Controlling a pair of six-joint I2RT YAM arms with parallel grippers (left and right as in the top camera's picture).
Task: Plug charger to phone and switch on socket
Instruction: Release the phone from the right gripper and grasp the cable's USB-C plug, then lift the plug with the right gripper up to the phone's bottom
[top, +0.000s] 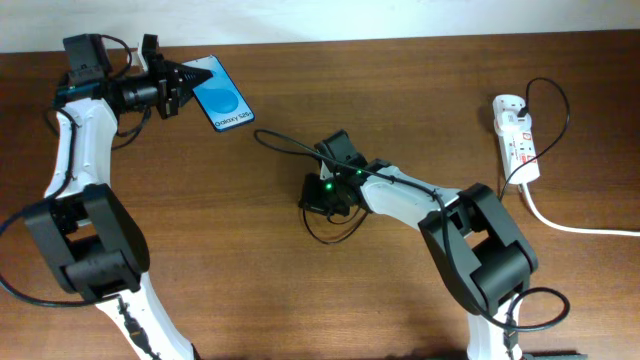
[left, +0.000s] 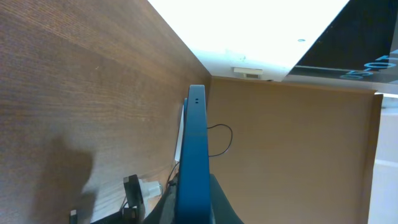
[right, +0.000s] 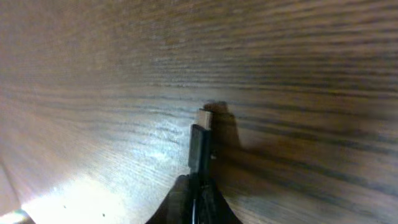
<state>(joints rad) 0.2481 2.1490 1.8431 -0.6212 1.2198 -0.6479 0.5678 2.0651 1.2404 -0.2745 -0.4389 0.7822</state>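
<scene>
Nearest, at the centre of the table (top: 300, 300), the right gripper (top: 320, 195) pinched the charger (right: 199, 149) just behind its connector tip (right: 203, 117). The tip sat close over the wood, and contact could not be judged. The thin black cable looped off toward 6 o'clock. At 3 o'clock lay the socket (top: 517, 135), its white cord (top: 570, 222) trailing right. Farthest, at 10 o'clock, the left gripper (top: 195, 80) was clenched on one end of the phone (top: 226, 102), whose blue screen showed from above, well apart from the charger.

Wooden table (top: 300, 300), white socket (top: 517, 138), charger (top: 285, 140) cable
</scene>
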